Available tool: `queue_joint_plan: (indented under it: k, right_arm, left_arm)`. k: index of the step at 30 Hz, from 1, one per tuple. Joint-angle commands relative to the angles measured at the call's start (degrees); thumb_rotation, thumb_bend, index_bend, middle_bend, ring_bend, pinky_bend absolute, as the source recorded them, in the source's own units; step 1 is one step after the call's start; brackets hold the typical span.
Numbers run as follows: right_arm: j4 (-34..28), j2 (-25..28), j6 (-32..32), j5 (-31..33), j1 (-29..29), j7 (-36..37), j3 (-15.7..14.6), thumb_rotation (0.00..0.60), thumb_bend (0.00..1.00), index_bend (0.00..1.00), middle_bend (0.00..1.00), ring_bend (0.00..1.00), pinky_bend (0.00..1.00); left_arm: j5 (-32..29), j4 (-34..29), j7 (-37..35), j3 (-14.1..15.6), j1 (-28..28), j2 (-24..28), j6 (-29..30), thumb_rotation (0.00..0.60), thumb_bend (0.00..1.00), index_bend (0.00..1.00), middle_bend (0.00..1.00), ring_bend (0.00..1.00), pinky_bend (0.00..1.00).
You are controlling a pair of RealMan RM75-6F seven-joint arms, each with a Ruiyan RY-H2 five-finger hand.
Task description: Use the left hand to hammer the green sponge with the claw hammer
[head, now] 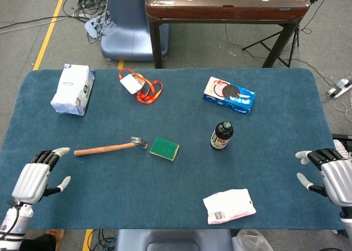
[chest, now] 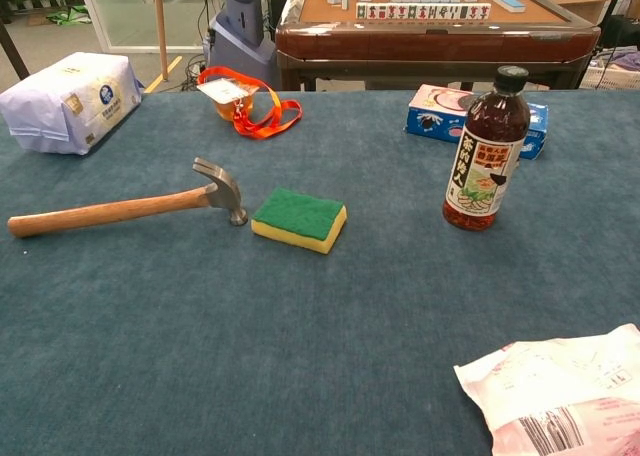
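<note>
The claw hammer (head: 110, 148) lies flat on the blue table, wooden handle pointing left, metal head (chest: 223, 188) to the right. Just right of the head sits the green sponge (head: 164, 148) with its yellow underside (chest: 298, 219). My left hand (head: 36, 178) hovers at the front left of the table, fingers spread and empty, a short way below and left of the handle's end. At the front right edge my right hand (head: 331, 174) is open and empty too. Neither hand shows in the chest view.
A dark bottle (head: 221, 135) stands right of the sponge. A blue cookie box (head: 229, 95) lies behind it, a white packet (head: 229, 205) at the front. A white bag (head: 72, 88) and an orange lanyard with badge (head: 139, 86) are at the back left.
</note>
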Motion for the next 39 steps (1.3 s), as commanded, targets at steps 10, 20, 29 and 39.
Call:
queue_joint_plan:
  k: [10, 20, 29, 39]
  right_arm:
    - [0.53, -0.16, 1.48, -0.17, -1.56, 0.36, -0.87, 0.6, 0.25, 0.41, 0.49, 0.37, 0.35]
    - [1.82, -0.32, 1.63, 0.41, -2.05, 1.62, -0.96, 0.6, 0.25, 0.41, 0.49, 0.37, 0.35]
    - [3.01, -0.42, 1.39, 0.83, -2.17, 2.99, -0.99, 0.6, 0.25, 0.41, 0.49, 0.37, 0.35]
    - [3.85, -0.57, 1.0, 1.24, -2.03, 3.81, -0.8, 0.6, 0.25, 0.4, 0.49, 0.37, 0.35]
  left_arm:
    - [-16.3, -0.3, 14.8, -5.29, -13.69, -6.85, -15.67, 0.6, 0.26, 0.16, 0.19, 0.16, 0.08]
    - [-30.74, 4.64, 28.43, -7.04, -23.5, -15.13, -19.07, 0.6, 0.26, 0.16, 0.19, 0.16, 0.08]
    - [-41.95, 9.84, 37.53, -6.68, -29.59, -20.53, -17.57, 0.6, 0.26, 0.23, 0.19, 0.16, 0.08]
    - [-48.18, 13.42, 38.74, -6.12, -33.07, -23.22, -17.33, 0.599, 0.26, 0.26, 0.22, 0.17, 0.08]
